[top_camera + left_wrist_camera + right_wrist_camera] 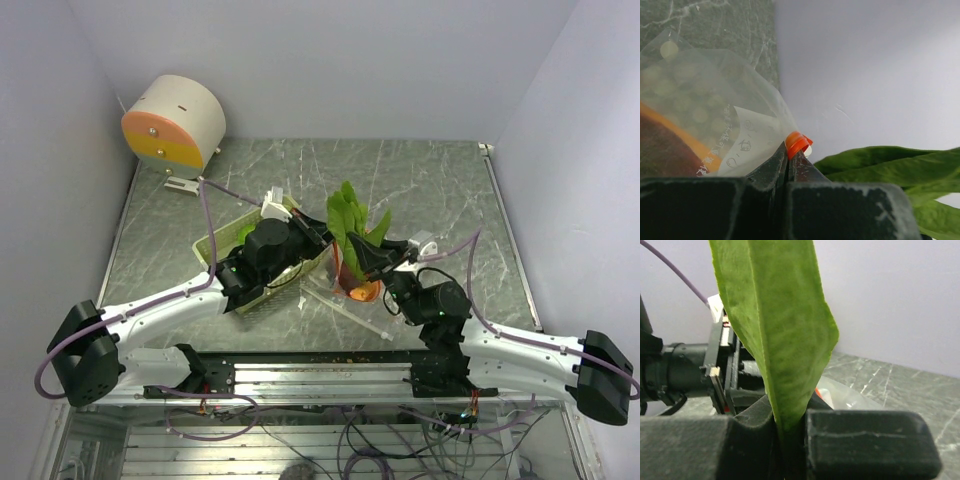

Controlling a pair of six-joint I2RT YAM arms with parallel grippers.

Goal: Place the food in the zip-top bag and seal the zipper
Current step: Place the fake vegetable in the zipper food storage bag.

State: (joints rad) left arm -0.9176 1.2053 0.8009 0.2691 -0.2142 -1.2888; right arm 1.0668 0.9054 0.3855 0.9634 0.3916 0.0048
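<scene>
My left gripper is shut on the top edge of the clear zip-top bag, pinching its orange zipper strip. An orange shape shows on the bag. From above, a leafy vegetable stands upright at the bag, with its green leaves pointing up. My right gripper is shut on one long leaf near its base. In the top view the left gripper and right gripper sit close together at mid-table.
A pale-green basket lies under my left wrist, with a bit of bright green inside. A round white and orange drum stands at the back left corner. Grey walls enclose the marbled table.
</scene>
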